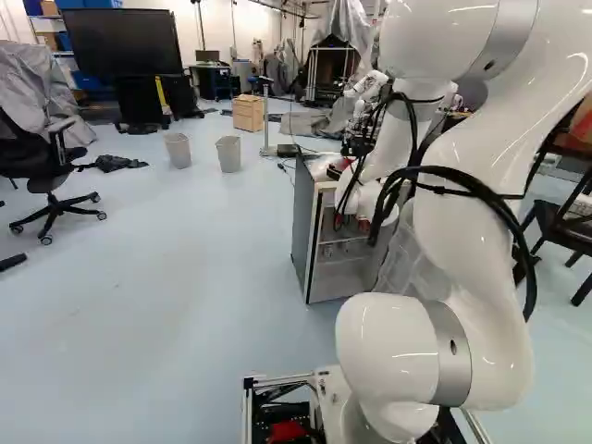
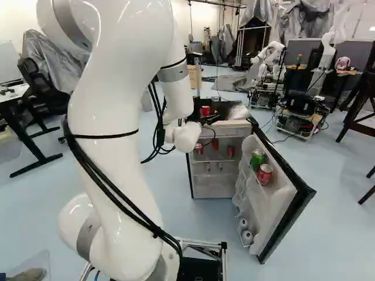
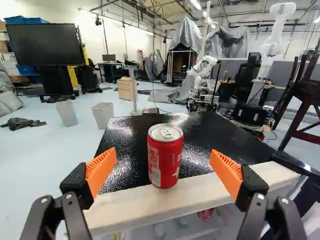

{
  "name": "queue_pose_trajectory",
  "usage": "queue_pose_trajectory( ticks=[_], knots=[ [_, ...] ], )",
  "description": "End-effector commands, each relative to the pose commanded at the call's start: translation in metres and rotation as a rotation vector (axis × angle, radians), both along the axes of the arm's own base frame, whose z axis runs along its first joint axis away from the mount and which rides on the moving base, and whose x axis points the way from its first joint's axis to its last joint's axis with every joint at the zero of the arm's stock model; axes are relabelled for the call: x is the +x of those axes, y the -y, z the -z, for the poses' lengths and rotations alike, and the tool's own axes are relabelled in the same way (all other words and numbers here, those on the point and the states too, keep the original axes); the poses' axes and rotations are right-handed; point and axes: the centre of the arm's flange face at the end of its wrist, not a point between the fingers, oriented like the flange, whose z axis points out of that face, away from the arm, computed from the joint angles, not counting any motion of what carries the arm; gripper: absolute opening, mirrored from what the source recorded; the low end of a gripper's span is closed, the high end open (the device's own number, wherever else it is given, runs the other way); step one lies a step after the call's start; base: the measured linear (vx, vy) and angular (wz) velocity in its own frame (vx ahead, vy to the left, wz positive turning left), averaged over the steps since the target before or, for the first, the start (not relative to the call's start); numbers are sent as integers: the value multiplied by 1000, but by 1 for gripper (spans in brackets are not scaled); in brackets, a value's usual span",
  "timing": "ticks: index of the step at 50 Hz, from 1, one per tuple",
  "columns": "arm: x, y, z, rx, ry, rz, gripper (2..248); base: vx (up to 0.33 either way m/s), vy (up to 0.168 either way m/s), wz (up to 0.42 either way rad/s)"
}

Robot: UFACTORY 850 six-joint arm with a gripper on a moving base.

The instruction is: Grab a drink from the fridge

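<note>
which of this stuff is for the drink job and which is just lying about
For the job:
red metal drink can, upright on the fridge top between the open jaws
black-topped fridge, door open
green can and lower red can in its door

Just lying about:
two grey bins
pale wooden box
large black screen
black wheeled chair
</note>
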Motion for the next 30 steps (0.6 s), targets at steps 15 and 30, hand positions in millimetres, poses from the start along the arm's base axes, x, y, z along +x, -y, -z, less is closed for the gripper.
queue_pose_trajectory(
  ticks=[15, 30],
  knots=[
    [-31, 4, -18, -6, 19, 27, 247, 0, 0, 0],
    [-53, 19, -31, 1, 14, 106, 247, 0, 0, 0]
  ],
)
